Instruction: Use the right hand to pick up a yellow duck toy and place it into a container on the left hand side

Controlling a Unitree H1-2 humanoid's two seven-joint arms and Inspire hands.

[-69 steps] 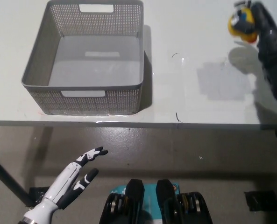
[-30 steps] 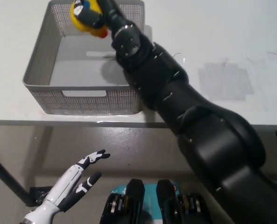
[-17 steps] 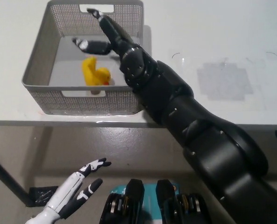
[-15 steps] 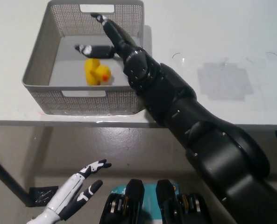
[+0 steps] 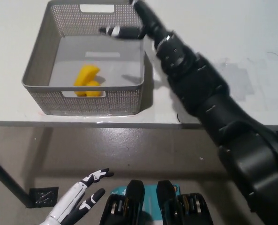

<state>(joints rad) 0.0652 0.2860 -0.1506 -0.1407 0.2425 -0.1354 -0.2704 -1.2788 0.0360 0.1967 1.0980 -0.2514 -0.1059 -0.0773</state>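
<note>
While the yellow duck toy [image 5: 87, 80], somewhat blurred, lies in the grey basket [image 5: 40, 61], the right hand [image 5: 139, 23] hangs spread and empty above it, and the left hand [image 5: 80, 201] rests low with fingers apart.

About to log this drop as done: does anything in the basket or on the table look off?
Only the yellow duck toy: it lies tipped on its side near the front wall of the grey basket, not upright. Right robot hand is open above the rim.
</note>
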